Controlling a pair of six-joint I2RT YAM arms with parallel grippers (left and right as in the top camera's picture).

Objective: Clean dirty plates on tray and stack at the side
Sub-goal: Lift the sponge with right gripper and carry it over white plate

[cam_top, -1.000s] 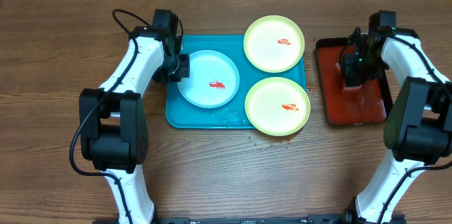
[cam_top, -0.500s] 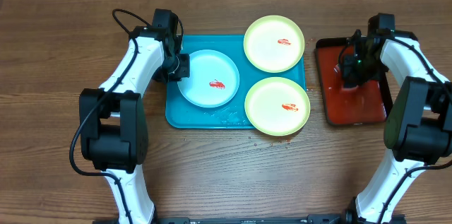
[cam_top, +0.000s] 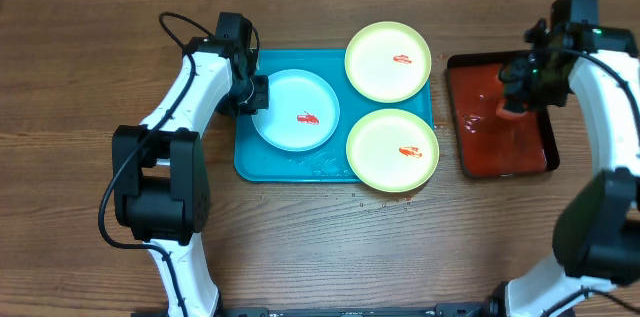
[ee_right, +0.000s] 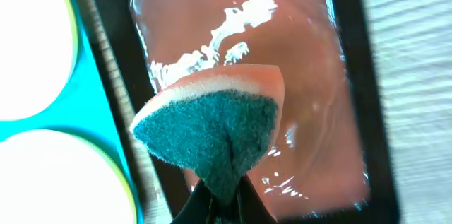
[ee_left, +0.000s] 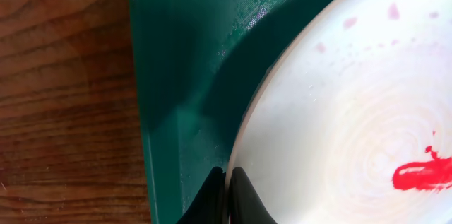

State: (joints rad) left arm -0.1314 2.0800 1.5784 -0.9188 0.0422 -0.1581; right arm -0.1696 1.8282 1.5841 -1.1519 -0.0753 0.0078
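The teal tray (cam_top: pixel 262 162) holds a pale blue-white plate (cam_top: pixel 295 110) at its left and two yellow-green plates, one at the back (cam_top: pixel 388 61) and one at the front (cam_top: pixel 393 150). Each plate has a red smear. My left gripper (cam_top: pixel 258 95) is shut on the left rim of the pale plate (ee_left: pixel 332 104), whose rim sits between the fingertips (ee_left: pixel 227 181). My right gripper (cam_top: pixel 515 92) is shut on a folded sponge (ee_right: pixel 212 128), green scrub side toward the camera, held above the red tray (cam_top: pixel 505 142).
The dark red, black-rimmed tray (ee_right: pixel 311 75) at the right holds shiny liquid. Water drops lie on the teal tray's front part and on the wooden table (cam_top: pixel 380 202) before it. The front yellow-green plate overhangs the teal tray's front rim.
My right gripper has lifted with the sponge and moved right and back over the red tray. The left gripper and the plates have not moved.
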